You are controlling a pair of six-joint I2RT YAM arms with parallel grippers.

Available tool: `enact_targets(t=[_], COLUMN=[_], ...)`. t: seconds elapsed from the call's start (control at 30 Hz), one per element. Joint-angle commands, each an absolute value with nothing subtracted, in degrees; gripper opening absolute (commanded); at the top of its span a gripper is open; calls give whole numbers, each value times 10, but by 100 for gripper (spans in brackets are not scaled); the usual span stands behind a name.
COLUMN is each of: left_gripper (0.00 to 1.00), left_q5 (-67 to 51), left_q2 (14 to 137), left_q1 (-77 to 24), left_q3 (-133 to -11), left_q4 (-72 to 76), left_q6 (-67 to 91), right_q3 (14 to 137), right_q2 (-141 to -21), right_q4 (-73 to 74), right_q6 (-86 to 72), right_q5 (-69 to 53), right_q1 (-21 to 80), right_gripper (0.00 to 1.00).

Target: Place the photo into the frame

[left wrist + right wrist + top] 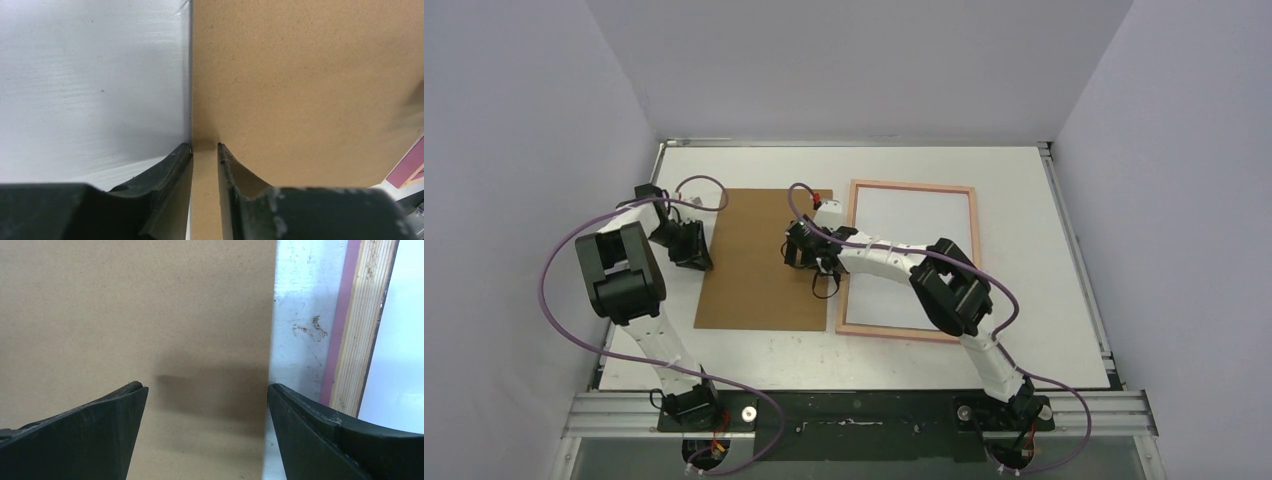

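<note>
The pink frame [912,187] lies flat on the right half of the table, and a pale white surface fills its opening. The photo's printed face shows in no view. A plain brown backing board [764,260] lies just left of the frame. My left gripper [692,250] points down at the board's left edge [192,75]. Its jaws stand a narrow gap apart [205,146] with nothing between them. My right gripper [809,255] hangs open and wide [206,386] over the board's right edge. One of its fingers is over the board [125,305] and the other over the table strip beside the frame's rail [357,330].
White walls close in the table [754,355] on the left, back and right. The right arm's forearm crosses over the frame's middle and lower right part. A corner of the frame [407,167] shows at the lower right of the left wrist view.
</note>
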State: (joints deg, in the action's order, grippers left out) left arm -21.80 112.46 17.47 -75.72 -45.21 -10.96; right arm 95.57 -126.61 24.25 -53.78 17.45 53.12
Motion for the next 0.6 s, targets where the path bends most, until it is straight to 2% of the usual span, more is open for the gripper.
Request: enact_targets(t=[0.0,0.3,0.57], left_gripper=[22,12,8], left_q5=[-241,-262,-274], left_q2=[1163,1188,1175], left_q1=[165,157,131], left_q3=[-755,-755,-748], left_q4=[-441,-450,-453], left_q6=[-107,-104,-97], right_q3=[943,925,883], right_q2=[-1273,-1214,-1139], right_q4=[208,150,109], right_q6=[-567,-588,-607], right_q5=[121,70,55], right_q1=[533,535,541], right_gripper=[94,95,95])
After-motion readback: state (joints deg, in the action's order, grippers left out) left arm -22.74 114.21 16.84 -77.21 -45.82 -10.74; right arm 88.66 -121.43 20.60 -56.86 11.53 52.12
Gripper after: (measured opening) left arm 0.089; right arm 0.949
